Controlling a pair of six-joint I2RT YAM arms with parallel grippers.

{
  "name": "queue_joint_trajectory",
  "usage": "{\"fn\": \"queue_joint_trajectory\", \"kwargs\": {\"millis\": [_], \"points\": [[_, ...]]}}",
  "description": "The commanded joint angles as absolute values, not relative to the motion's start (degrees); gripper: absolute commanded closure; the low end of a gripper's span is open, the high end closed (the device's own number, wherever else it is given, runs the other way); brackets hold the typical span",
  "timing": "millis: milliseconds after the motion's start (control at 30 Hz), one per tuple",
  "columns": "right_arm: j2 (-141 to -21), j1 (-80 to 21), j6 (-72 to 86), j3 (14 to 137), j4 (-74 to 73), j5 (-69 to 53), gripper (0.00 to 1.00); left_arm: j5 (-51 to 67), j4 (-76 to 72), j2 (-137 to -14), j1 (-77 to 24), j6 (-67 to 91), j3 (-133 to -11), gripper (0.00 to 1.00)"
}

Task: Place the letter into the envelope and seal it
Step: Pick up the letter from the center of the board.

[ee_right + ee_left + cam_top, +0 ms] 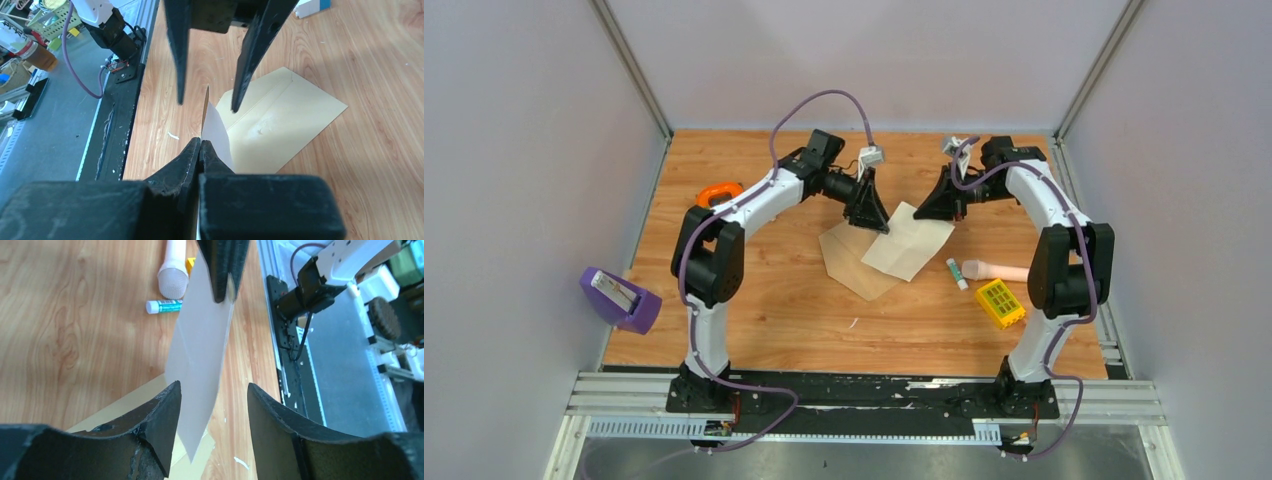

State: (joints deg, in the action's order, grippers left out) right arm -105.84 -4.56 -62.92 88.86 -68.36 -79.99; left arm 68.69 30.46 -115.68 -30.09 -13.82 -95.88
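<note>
**Letter pinched in my right tool, its far edge between the open jaws of my left**

My right tool (200, 144) is fully closed, and the two fingers clamp one edge of the letter (200, 355) between their tips. From that pinch the pale sheet stands on edge, nearly vertical, and runs straight ahead towards my left tool (214, 386), which faces the right one from just across.

The jaws of my left tool stand apart with nothing gripped. In the left wrist view the sheet passes down through the gap between them, closer to the finger on the left of that view. I cannot tell whether it brushes that finger. In the right wrist view the sheet's far edge sits in the gap, apart from both fingers.

The envelope (285, 117) lies flat on the tabletop (774, 300), mostly below my left tool and to the left of my right tool. Its fold seams face up. The letter hangs over the envelope's near part, with its lowest corner pointing down at the brown paper. I cannot tell whether the corner touches it.

Beyond my left tool's jaws, past the sheet, a small glue stick (164, 306) lies on the wood beside a pale rounded handle (173, 277).
</note>
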Motion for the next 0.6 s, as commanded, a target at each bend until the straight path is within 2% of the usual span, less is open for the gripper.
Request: {"fn": "queue_joint_trajectory", "kwargs": {"millis": [0, 233, 567], "points": [[-104.5, -5.0, -63.6, 89.3, -68.5, -84.8, 1.0, 74.6, 6.8, -111.6, -26.7, 6.7, -90.4, 0.42], [-106.0, -5.0, -62.4, 90.4, -68.4, -85.7, 1.0, 75.3, 0.5, -112.0, -27.0, 13.0, -88.1, 0.53], [-107.2, -5.1, -60.0, 90.9, -67.0, -84.7, 1.0, 76.4, -2.4, -112.2, -29.1, 15.0, -88.5, 0.51]]}}
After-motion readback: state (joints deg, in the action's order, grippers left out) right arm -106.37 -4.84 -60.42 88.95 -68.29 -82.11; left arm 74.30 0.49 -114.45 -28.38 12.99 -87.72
